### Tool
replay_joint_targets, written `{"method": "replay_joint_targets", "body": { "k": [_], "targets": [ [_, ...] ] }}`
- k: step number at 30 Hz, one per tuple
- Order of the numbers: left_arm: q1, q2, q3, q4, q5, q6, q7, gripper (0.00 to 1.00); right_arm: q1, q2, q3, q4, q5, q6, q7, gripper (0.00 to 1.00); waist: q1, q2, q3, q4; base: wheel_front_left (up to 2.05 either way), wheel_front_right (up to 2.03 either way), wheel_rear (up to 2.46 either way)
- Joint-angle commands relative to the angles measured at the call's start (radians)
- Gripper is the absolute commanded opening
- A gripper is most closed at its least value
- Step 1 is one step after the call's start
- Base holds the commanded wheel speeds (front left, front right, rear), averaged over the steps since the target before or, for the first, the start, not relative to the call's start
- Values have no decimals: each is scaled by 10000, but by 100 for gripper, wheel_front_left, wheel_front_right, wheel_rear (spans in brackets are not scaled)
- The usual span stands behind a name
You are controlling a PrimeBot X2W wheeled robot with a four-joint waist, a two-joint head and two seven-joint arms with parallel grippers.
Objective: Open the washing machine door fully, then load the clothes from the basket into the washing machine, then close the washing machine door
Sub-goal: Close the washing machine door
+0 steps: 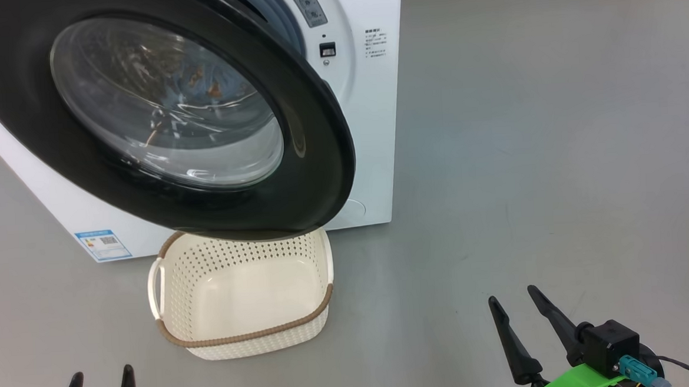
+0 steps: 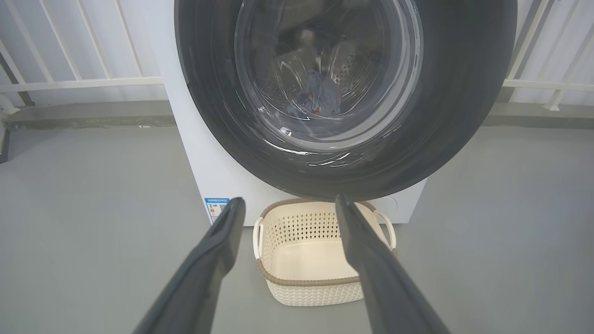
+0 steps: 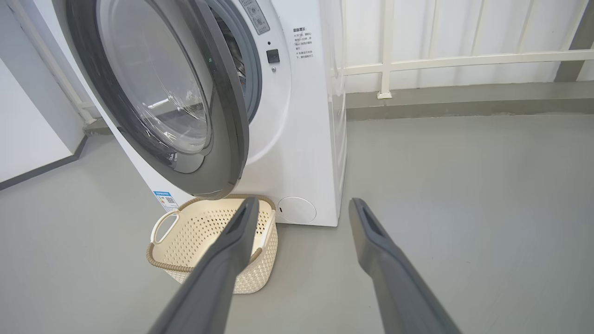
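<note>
The door (image 1: 163, 108) hung ajar across the upper left, covering most of the machine's (image 1: 370, 127) mouth and overhanging the basket's (image 1: 252, 347) far rim. Open floor (image 1: 554, 147) lay across the right half.

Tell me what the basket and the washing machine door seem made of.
The basket: probably moulded plastic, matte cream, given its punched holes; the brown rim looks woven, perhaps plastic. The washing machine door: glossy black rim, likely plastic, around a clear bulging bowl, seemingly glass from its sharp reflections.
</note>
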Motion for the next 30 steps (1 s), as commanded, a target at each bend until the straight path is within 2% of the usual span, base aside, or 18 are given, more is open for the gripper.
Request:
{"method": "replay_joint_targets", "body": {
  "k": [1,4,5,6,7,14,20,25,30],
  "targets": [
    [-252,160,285,-193,-73,-15,-62,100,-137,15,238,-285,-54,16,-122,100,0,0,17,6,0,0,0],
    [-266,162,236,-227,-155,-15,-62,100,-145,15,226,-285,-52,16,-122,100,0,0,45,10,0,0,0],
    [-266,174,216,-253,-170,-15,-62,100,-149,15,200,-280,-48,16,-122,80,0,0,61,10,0,0,0],
    [-256,176,196,-262,-180,-15,-63,100,-149,15,173,-272,-25,16,-122,43,0,0,75,10,0,0,0],
    [-251,173,181,-263,-192,-15,-63,100,-154,15,152,-279,-15,16,-122,0,0,0,90,15,0,0,0],
    [-308,175,70,-235,-229,-15,-63,100,-217,15,-343,-645,172,16,-122,0,0,0,171,31,0,0,0],
    [-394,222,34,-226,-350,-15,-63,100,-576,15,-604,-2410,463,16,-122,0,0,0,304,22,0,0,0],
    [-487,225,-20,-198,-441,-15,-63,100,-1097,15,37,-4105,434,16,-122,0,0,0,382,43,0,0,0],
    [-652,215,-205,-168,-519,-15,-63,100,-1719,-270,1335,-4831,279,16,-122,0,0,0,499,206,0,0,0]
  ]
}}
